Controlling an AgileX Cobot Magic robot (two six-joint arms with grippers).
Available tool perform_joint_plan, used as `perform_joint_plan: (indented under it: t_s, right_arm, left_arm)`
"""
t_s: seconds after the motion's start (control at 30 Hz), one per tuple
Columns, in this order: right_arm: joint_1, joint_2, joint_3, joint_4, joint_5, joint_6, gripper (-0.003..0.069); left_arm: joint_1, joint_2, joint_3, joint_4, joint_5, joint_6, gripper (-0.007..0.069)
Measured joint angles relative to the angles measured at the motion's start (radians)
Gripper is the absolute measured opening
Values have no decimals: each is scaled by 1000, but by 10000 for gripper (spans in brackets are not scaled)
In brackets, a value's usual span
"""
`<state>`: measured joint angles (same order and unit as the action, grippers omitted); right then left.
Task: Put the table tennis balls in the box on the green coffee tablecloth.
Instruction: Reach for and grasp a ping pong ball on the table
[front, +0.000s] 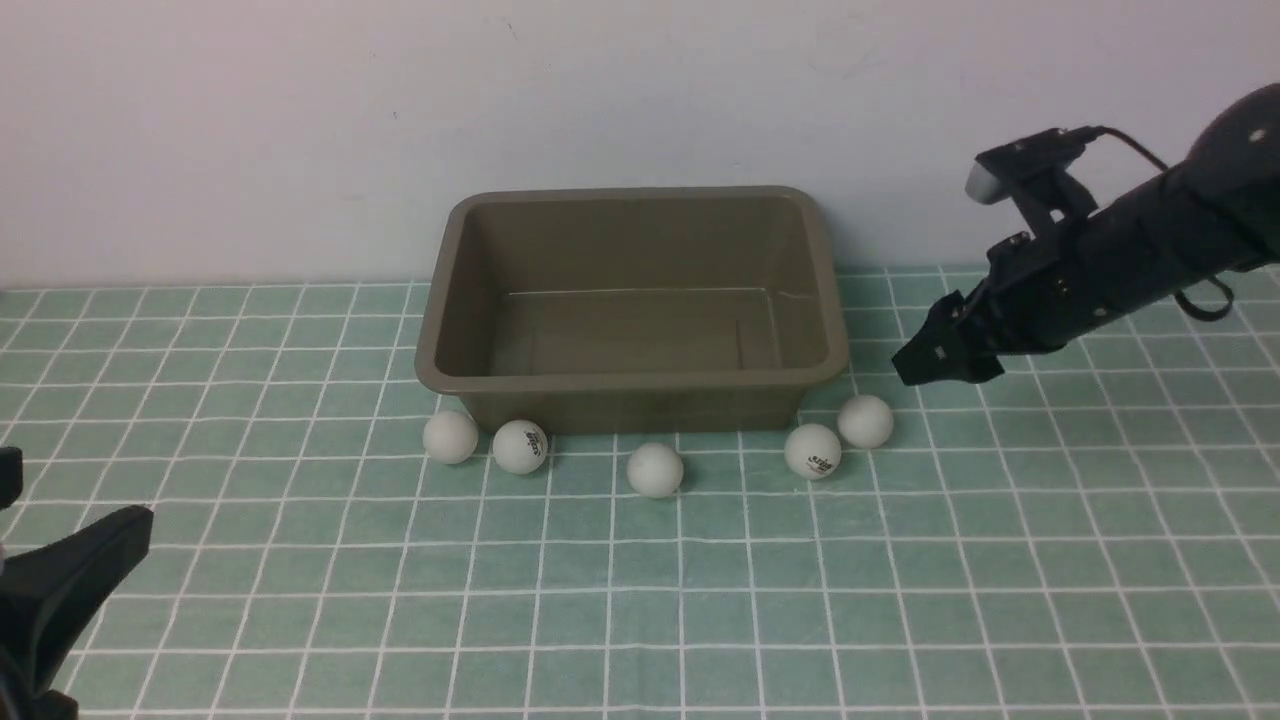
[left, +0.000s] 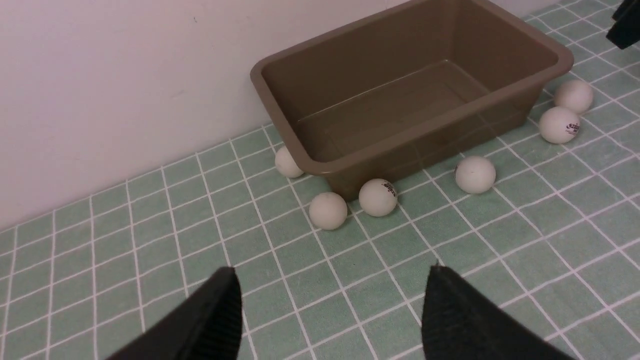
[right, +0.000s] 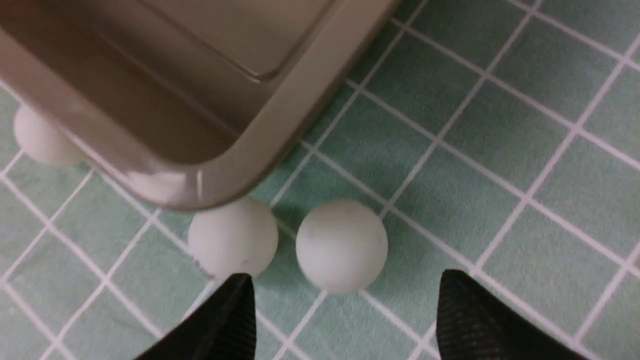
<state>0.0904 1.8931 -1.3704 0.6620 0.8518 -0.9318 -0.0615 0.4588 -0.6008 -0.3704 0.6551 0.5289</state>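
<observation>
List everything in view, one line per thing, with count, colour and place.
table tennis balls: six, white; five in a row on the cloth before the box's front wall, a sixth beside its left wall, seen from the left wrist only
box: one, olive-brown; empty, on the cloth near the wall
tablecloth: one, teal-green, white grid; under everything
wall: one, off-white; behind the box
left gripper: one, black; open, near left
right gripper: one, black; open, above the rightmost balls
</observation>
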Motion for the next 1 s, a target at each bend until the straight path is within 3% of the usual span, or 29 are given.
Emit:
perform_joint_plan:
  t_s: [0.3, 1.0]
  right_arm:
    - [15, 157, -95, 17, 8, 0, 441]
    - [63, 229, -100, 15, -28, -30, 441]
  left_arm:
    - [0, 0, 0, 0, 32, 0, 438]
    - [0, 0, 0, 0, 66, 0, 438]
